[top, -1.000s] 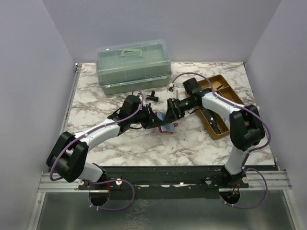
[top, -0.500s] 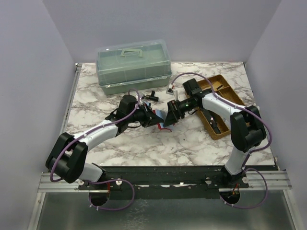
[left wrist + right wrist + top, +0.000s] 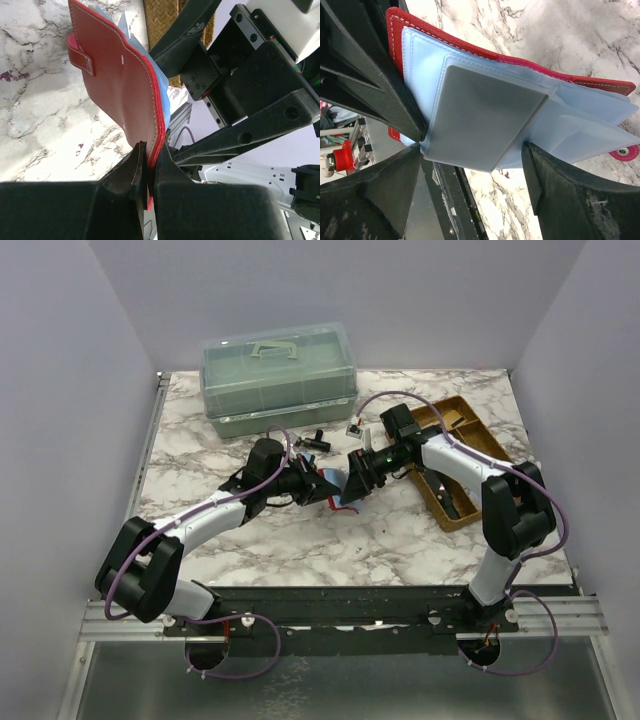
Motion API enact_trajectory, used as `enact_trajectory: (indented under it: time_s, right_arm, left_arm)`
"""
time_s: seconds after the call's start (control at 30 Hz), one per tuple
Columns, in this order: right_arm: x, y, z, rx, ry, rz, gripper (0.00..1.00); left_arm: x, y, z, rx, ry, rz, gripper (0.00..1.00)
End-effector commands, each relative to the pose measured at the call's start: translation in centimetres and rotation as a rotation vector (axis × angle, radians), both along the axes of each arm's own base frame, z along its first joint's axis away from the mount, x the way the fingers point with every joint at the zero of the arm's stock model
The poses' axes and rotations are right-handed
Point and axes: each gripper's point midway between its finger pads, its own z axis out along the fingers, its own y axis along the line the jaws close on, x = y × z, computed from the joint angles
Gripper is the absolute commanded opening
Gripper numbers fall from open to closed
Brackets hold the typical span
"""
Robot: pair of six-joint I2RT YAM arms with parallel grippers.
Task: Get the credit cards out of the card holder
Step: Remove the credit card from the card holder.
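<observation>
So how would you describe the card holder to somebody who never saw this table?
On the marble table, in front of the green plastic box, the left gripper pinches the card holder by its edge. A red folding cover with pale blue sleeves sets it apart.

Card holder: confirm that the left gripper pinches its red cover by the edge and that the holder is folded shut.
Not shut: the card holder is open. The right wrist view shows its blue sleeves fanned off the red cover, a grey card in the front one. The left gripper does pinch the cover's edge.
</observation>
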Motion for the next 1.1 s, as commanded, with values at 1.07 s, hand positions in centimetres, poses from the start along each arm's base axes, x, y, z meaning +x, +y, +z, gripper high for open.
enact_trajectory:
  time_s: [1.07]
  right_arm:
    - [0.5, -0.9, 0.0, -0.013, 0.033, -0.059, 0.69]
  left_arm:
    - [-2.2, 1.7, 2.2, -0.017, -0.063, -0.055, 0.00]
